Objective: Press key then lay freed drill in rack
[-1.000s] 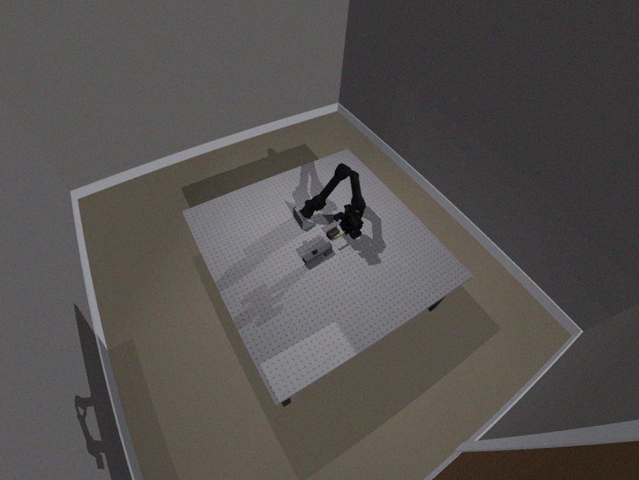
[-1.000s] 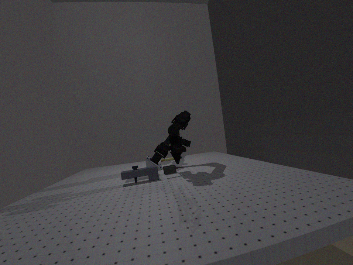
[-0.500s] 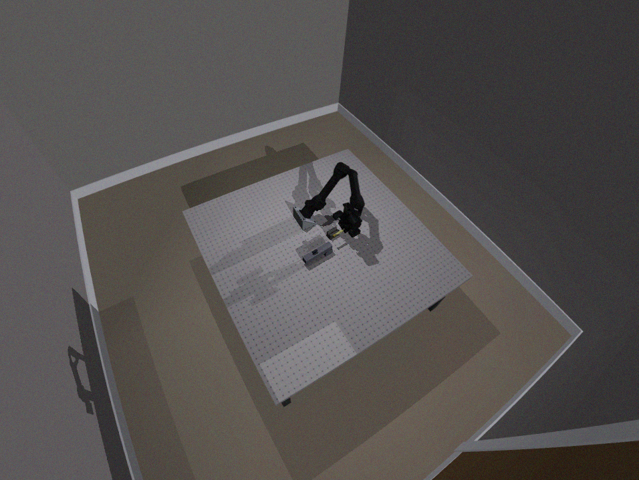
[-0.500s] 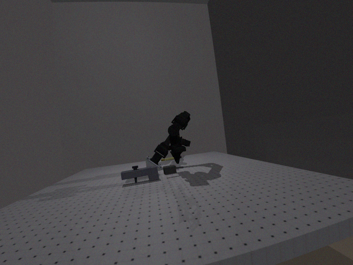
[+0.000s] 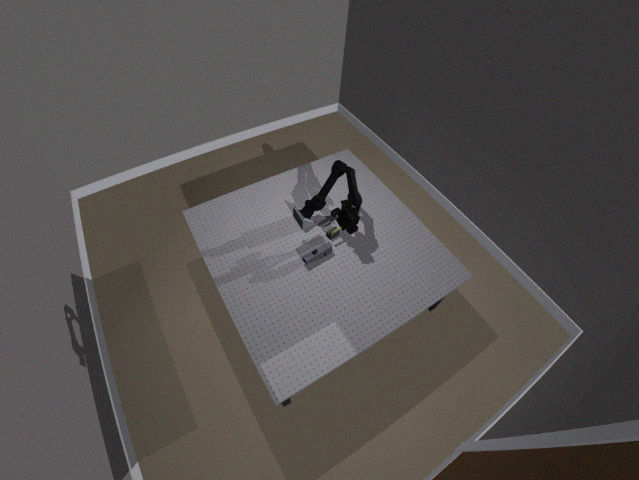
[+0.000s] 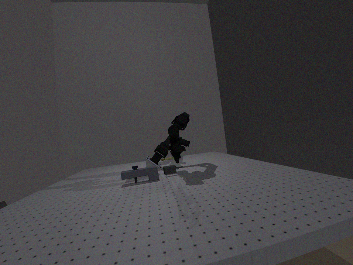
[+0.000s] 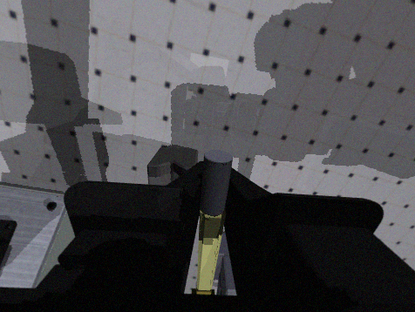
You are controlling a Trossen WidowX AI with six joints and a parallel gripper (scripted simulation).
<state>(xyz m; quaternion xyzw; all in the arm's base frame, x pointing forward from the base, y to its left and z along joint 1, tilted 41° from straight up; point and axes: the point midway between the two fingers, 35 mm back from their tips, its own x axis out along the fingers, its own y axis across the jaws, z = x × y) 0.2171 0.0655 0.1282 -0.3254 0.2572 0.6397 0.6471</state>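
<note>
One drill (image 5: 335, 230) (image 6: 167, 158) (image 7: 210, 257), seemingly between the jaws.

Count, by the table (image 5: 402, 258) (image 6: 228, 222) (image 7: 148, 22), itself one. On it: one arm (image 5: 330, 182) (image 6: 173, 131), one bracket (image 5: 304, 220) (image 6: 150, 163) (image 7: 26, 235), one long grey block (image 5: 324, 250) (image 6: 145, 171), one small dark block (image 5: 333, 234) (image 6: 170, 169) (image 7: 160, 172). Above it: one gripper (image 5: 341, 227) (image 6: 177, 162) (image 7: 211, 167), one drill (image 5: 336, 229) (image 6: 167, 158) (image 7: 216, 187), one key (image 5: 313, 252) (image 6: 135, 167), standing through the long block. Below it: two legs (image 5: 436, 303) in sight in the top view. Blocks, two in all.
</note>
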